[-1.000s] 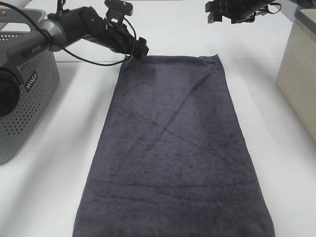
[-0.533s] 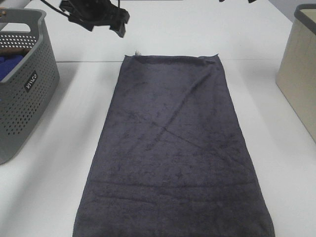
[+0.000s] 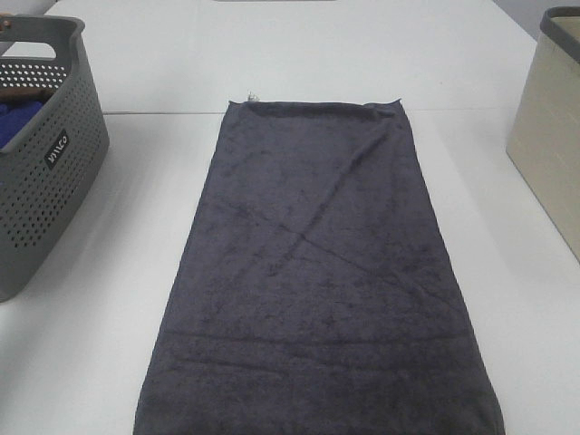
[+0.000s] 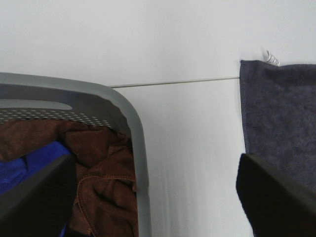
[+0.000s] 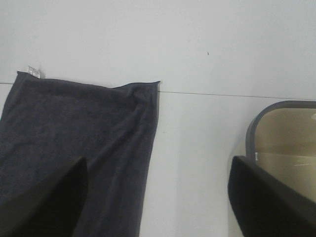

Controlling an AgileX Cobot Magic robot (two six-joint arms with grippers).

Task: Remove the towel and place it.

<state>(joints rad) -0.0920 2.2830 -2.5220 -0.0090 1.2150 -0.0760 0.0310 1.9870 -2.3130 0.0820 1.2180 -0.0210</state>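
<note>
On the white table [image 3: 109,344], the towel [image 3: 317,272] lies flat.
Soft and limp; best pinched at far corners; both grippers [image 4: 158,197] [image 5: 158,197] gape empty.

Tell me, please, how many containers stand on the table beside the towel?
2: a grey perforated basket left of the towel, holding cloths, and a beige bin to its right; others may lie outside the views.

You see a grey perforated basket [image 3: 50,172] at far left on the white table [image 3: 109,362], holding brown [image 4: 98,163] and blue cloth [image 4: 29,165]; a beige bin [image 3: 548,136] sits right.
</note>
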